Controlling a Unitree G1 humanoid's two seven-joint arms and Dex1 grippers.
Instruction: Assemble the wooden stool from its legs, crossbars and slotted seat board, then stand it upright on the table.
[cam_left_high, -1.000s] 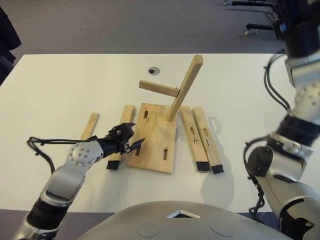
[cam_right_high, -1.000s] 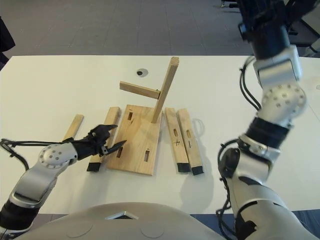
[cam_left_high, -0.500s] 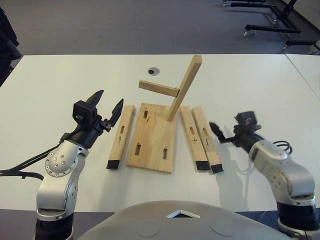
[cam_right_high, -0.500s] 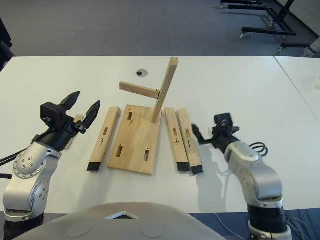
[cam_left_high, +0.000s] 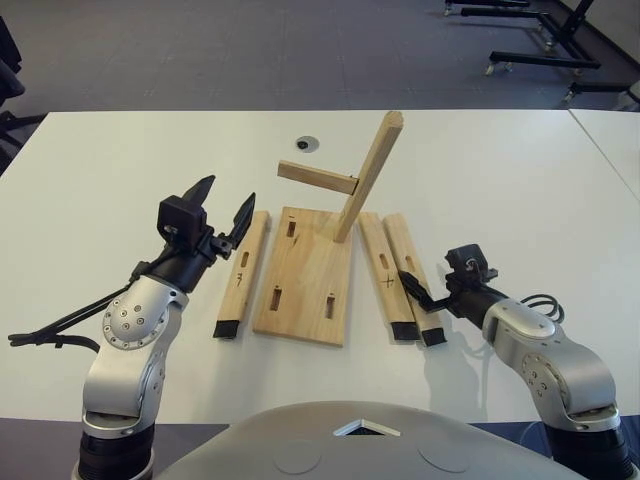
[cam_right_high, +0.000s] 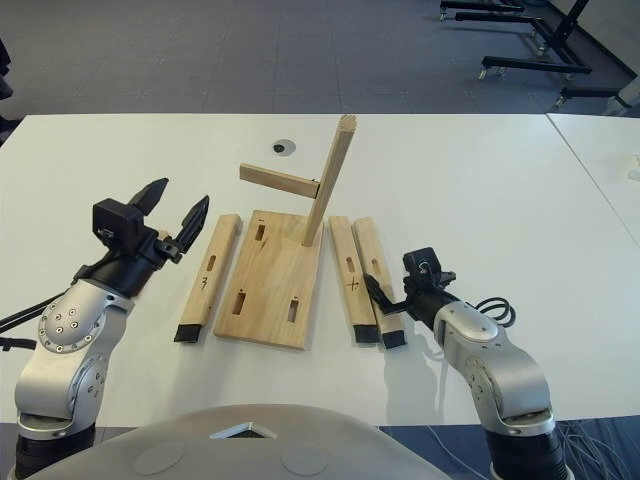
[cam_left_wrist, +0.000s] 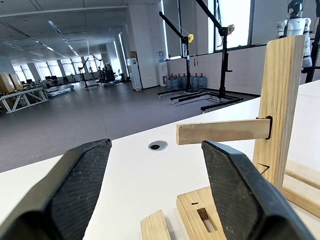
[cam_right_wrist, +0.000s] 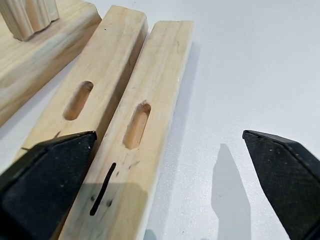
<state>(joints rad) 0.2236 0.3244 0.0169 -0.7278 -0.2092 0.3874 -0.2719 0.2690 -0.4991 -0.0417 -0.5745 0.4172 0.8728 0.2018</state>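
The left arm is bent up at the elbow, and the left gripper (cam_left_high: 229, 192) is raised over the desk (cam_left_high: 120, 170) with its fingers spread wide and empty. The right arm lies low toward the near edge. The right gripper (cam_left_high: 418, 292) is wide open and empty around the outer of two loose legs (cam_left_high: 400, 270). Mid-desk lies the seat board (cam_left_high: 305, 288), with a tilted leg (cam_left_high: 370, 175) and crossbar (cam_left_high: 318, 177) standing in it.

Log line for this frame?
left gripper open, raised | right gripper open over outermost leg | seat board: upright leg, crossbar fitted
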